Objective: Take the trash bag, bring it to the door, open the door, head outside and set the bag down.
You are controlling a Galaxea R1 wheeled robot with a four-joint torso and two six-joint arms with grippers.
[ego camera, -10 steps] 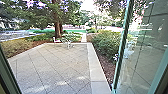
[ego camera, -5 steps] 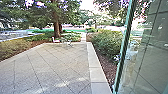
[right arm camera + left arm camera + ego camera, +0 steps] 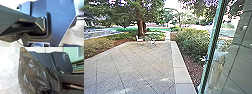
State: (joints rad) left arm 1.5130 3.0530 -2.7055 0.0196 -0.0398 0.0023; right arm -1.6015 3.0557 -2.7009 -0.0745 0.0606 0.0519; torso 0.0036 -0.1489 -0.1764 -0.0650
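The trash bag [image 3: 32, 73] shows large in the left wrist view, dark, glossy and creased, drawn into tight folds toward its lower part, in front of the robot's dark body. A bright, crinkled, see-through film [image 3: 8, 72] lies along one edge of it. How wide or narrow the left claw and the right claw stand, and what either one grips, I cannot tell. In the right wrist view, dark crumpled plastic [image 3: 11, 37] hangs just under the arm [image 3: 13, 16], above a pale floor [image 3: 78, 32].

In the head view, the glass door [image 3: 236, 62] stands to the right, its greenish upright edge [image 3: 212, 47] slanting down to the bottom of the opening. A pale figure [image 3: 220, 65] shows in the glass near that edge, blurred; whether through it or mirrored, I cannot tell.

Left of the door edge there is wide open room on the paving [image 3: 136, 70], with no object on its near and middle parts. A pale border strip [image 3: 180, 67] runs along its right side; beyond that lie a bed of brown mulch [image 3: 190, 65] and a dense shrub [image 3: 191, 41]. Low planting [image 3: 99, 47] bounds the left. Near the far edge stand a chair [image 3: 139, 39] and a small table [image 3: 153, 42], with a thick tree trunk [image 3: 141, 28] behind.
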